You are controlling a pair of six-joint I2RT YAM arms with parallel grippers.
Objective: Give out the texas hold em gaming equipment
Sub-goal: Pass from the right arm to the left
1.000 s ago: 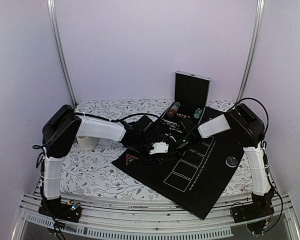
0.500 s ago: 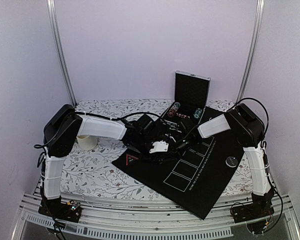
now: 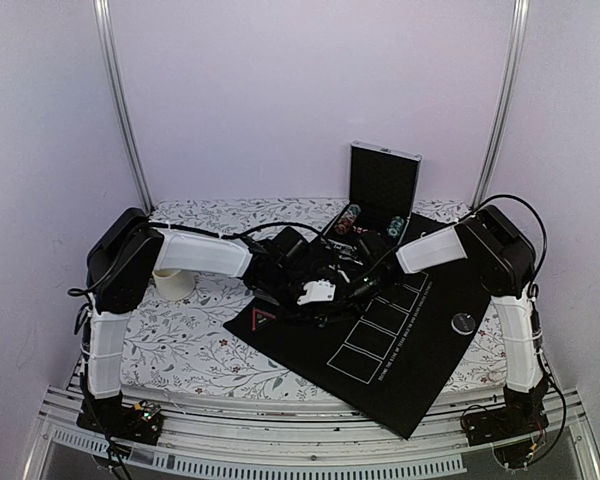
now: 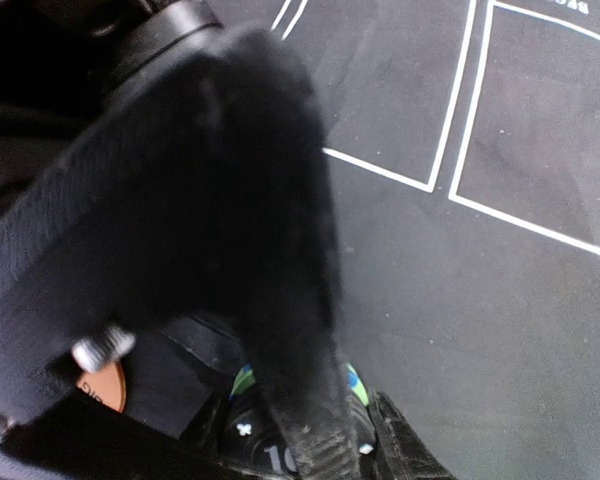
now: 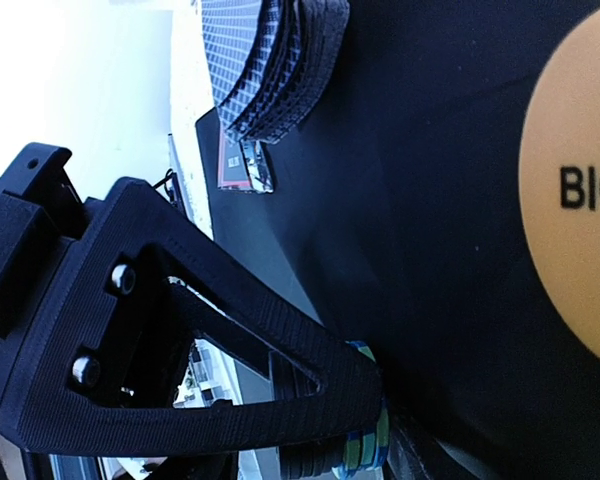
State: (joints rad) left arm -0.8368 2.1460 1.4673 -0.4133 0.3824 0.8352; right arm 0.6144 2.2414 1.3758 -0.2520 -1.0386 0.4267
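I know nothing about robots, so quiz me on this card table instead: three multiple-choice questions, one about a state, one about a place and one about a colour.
1. The case at the back is: A shut; B open, lid upright; C upside down.
2. The cream cup stands: A on the floral cloth, left of the black mat; B in the middle of the mat; C inside the case.
3. The disc marked BIG is: A green; B white; C orange-yellow.

1 B: the lid stands up, showing its dark inside.
2 A: the top view shows the cup on the flowered cloth, apart from the mat.
3 C: the right wrist view shows an orange-yellow face.
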